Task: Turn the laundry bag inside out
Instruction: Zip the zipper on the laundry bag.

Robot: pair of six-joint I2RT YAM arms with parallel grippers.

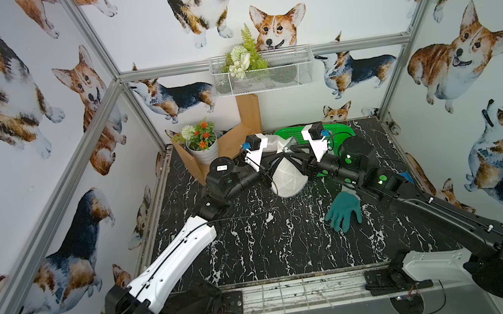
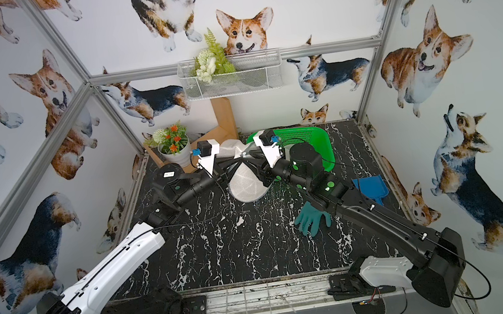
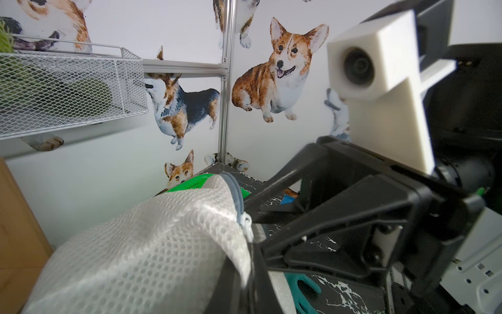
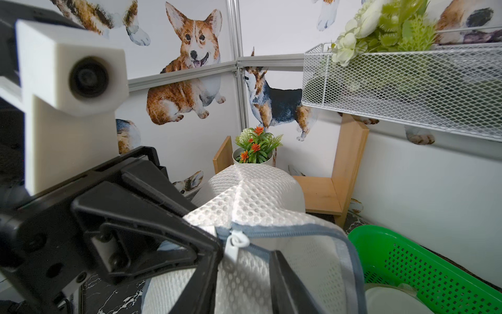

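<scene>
Left gripper [image 4: 214,242] pinching white honeycomb-mesh laundry bag [image 4: 258,195] at gray zipper [image 4: 288,231], right gripper [image 4: 244,288] partly spread astride its edge

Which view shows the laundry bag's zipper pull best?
Right wrist view: the white zipper pull is close, sharp and unobstructed. Left wrist view shows it partly, edge-on; in both top views it is too small to make out.

White mesh laundry bag [image 1: 288,176], grey-trimmed zipper mouth open, hangs bunched.
</scene>
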